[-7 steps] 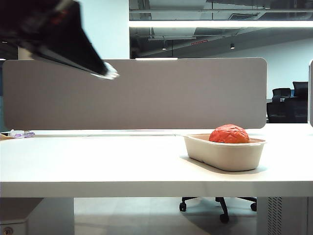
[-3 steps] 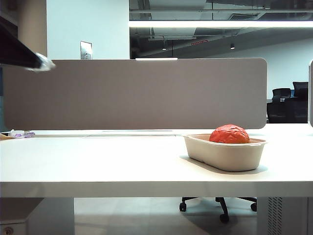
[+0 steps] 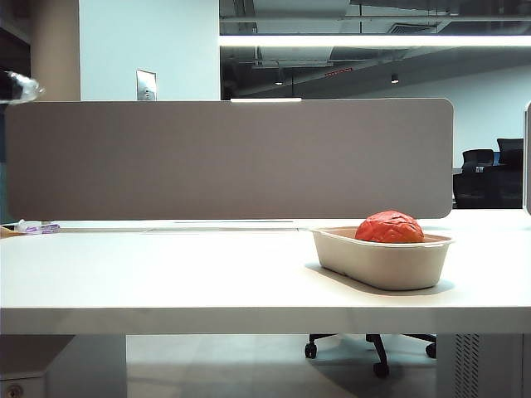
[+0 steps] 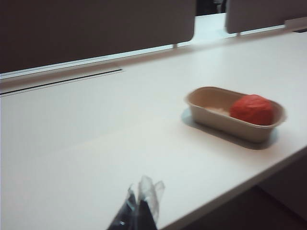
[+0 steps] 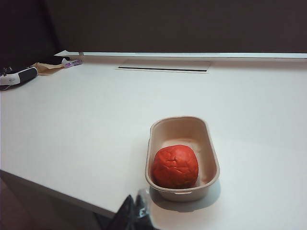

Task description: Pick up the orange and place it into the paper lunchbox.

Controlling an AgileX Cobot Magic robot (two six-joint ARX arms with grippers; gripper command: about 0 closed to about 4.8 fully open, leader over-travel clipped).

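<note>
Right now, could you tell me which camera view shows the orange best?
The right wrist view: the orange sits unblocked at one end of the lunchbox. The left wrist view shows it smaller and blurred. The exterior view shows only its top above the rim.

The orange [image 5: 175,166] has a wrinkled, creased, faintly glossy skin. The paper lunchbox [image 5: 209,158] is matt beige moulded pulp, slightly fibrous. The table [image 3: 166,274] is smooth white laminate. The partition panel [image 3: 232,157] looks like matt grey cloth.
</note>
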